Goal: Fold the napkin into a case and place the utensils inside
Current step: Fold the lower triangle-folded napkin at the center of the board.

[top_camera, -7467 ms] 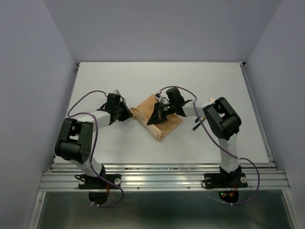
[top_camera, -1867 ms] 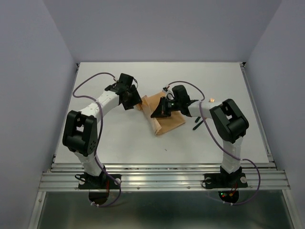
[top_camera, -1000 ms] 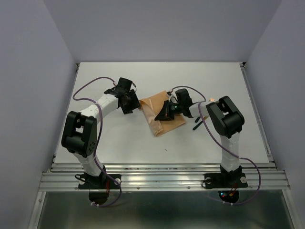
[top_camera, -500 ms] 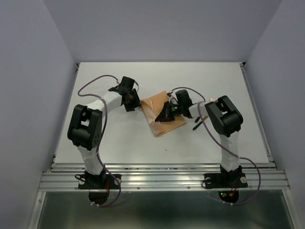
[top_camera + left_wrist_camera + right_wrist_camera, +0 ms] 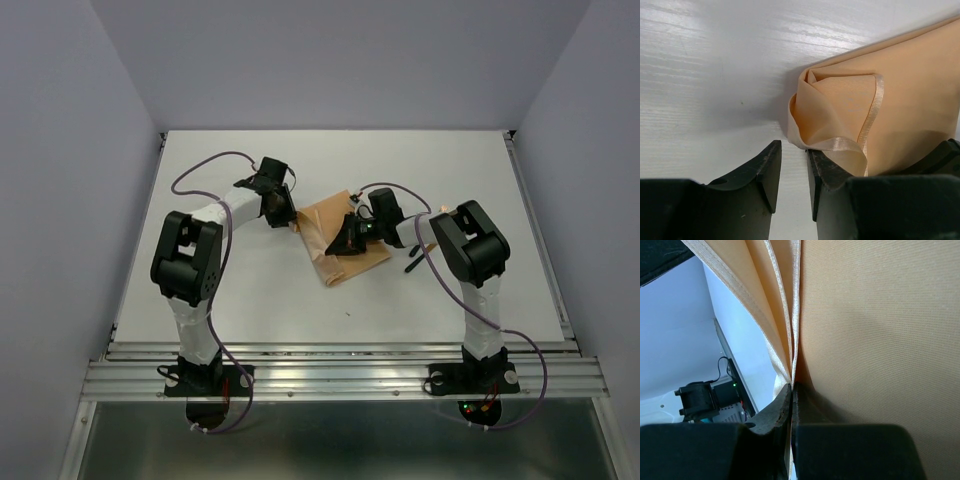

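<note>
The peach-orange napkin [image 5: 322, 228] lies folded in layers at the table's middle. My right gripper [image 5: 341, 243] sits on it and is shut on the napkin; in the right wrist view the jaws [image 5: 791, 386] pinch a thin layer's edge, with the other napkin [image 5: 875, 340] layers fanning apart above. My left gripper [image 5: 287, 218] is at the cloth's left corner. In its wrist view the left gripper [image 5: 793, 150] stands open by a narrow gap with only table between, and the curled napkin [image 5: 900, 100] corner rests over the right fingertip. One utensil's dark handle [image 5: 412, 266] lies right of the cloth.
Purple cables [image 5: 205, 165] loop off both arms over the white table [image 5: 250, 290]. The right arm's elbow [image 5: 470, 245] stands beside the utensil handle. Grey walls close in the table on three sides.
The left gripper's jaws have widened a little and its arm has swung in closer to the napkin's left corner. The right gripper has stayed shut on the cloth, but moved down and sideways.
</note>
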Robot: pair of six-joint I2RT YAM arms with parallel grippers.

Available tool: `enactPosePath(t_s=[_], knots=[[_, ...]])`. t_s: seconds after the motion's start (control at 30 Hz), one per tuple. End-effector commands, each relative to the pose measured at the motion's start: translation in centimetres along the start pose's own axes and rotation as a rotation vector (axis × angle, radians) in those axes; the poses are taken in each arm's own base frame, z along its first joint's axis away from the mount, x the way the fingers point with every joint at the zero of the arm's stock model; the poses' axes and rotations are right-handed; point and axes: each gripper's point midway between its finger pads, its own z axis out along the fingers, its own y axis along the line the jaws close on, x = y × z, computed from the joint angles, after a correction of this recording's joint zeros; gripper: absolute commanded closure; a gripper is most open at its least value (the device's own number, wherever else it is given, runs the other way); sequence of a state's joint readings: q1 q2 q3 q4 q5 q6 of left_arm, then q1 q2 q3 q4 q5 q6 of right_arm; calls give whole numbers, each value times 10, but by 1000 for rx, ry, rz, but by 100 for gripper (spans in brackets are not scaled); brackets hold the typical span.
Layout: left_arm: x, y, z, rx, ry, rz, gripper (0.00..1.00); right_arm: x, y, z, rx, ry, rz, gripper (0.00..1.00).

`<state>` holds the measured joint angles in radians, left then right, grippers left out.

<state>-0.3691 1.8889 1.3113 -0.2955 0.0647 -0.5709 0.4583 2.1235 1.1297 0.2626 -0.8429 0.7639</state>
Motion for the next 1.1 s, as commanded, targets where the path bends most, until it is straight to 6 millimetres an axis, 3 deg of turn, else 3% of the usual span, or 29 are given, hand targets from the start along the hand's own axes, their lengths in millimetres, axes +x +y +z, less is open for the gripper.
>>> enactPosePath(t_s=[0.0, 0.2, 0.3, 0.33, 0.47, 0.83, 1.07], knots=[[-18, -15, -4, 33, -48, 38, 62, -7, 6, 0, -34, -13, -43, 99], [-22, -19, 0, 34, -53, 52, 65, -6, 6, 0, -35, -10, -42, 99], [-23, -22, 1, 37, -53, 58, 73, -6, 7, -1, -36, -9, -45, 99], [-22, -21, 2, 37, -49, 56, 82, -6, 6, 0, -35, -8, -42, 99], [-22, -25, 5, 47, -41, 55, 100, -5, 7, -1, -41, -4, -45, 99], [-30, -44, -4, 112, -36, 0, 100, -6, 13, -2, -54, -1, -53, 99], [-28, -54, 7, 143, 8, -36, 100, -4, 10, -2, -53, 6, -47, 99]])
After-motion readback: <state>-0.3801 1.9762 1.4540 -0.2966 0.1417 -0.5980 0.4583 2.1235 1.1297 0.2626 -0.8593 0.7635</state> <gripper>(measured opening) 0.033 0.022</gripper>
